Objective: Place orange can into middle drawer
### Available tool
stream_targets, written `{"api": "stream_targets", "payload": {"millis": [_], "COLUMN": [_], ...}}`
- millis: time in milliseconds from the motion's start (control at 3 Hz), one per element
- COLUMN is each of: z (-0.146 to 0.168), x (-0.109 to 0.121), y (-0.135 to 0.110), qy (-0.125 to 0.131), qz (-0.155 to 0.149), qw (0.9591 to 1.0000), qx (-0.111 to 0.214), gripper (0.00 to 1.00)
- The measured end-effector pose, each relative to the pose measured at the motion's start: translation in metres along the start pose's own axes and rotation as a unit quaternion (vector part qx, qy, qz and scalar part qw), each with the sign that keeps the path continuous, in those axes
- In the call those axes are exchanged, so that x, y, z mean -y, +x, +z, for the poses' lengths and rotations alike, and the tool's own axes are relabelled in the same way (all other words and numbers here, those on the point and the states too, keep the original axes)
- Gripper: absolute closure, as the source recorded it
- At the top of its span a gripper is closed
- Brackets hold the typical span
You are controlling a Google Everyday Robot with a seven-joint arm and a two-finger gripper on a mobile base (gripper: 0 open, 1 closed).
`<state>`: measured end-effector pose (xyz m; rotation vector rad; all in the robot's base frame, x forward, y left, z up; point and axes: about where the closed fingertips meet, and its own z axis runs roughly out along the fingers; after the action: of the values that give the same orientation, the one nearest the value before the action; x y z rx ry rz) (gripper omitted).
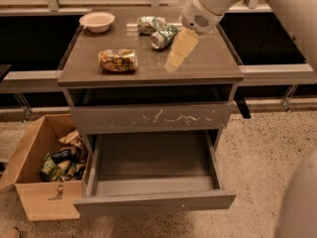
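Note:
The orange can lies on its side on the left part of the grey cabinet top. My gripper hangs over the middle of the top, to the right of the can and apart from it, just in front of two green-and-silver cans. It holds nothing that I can see. The middle drawer is pulled out wide below, its plain front panel towards me and its inside empty. Above it is the closed drawer front with long white scratches.
A pale bowl sits at the back left of the top. An open cardboard box with packets stands on the speckled floor, left of the open drawer. A low rail runs behind the cabinet on both sides.

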<state>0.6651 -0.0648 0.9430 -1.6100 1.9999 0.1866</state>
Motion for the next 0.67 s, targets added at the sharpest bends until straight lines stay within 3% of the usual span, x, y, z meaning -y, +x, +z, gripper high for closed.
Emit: {"api": "stream_targets", "payload": {"millis": [333, 667], "z": [0.043, 0.043], "x": [0.0216, 0.0216], "y": [-0.0207, -0.0207], "qy": [-0.012, -0.012], "qz": [0.001, 0.001], "qw": [0.9997, 0.9997], "qx": [0.021, 0.021], "gripper": [0.0, 0.0]}}
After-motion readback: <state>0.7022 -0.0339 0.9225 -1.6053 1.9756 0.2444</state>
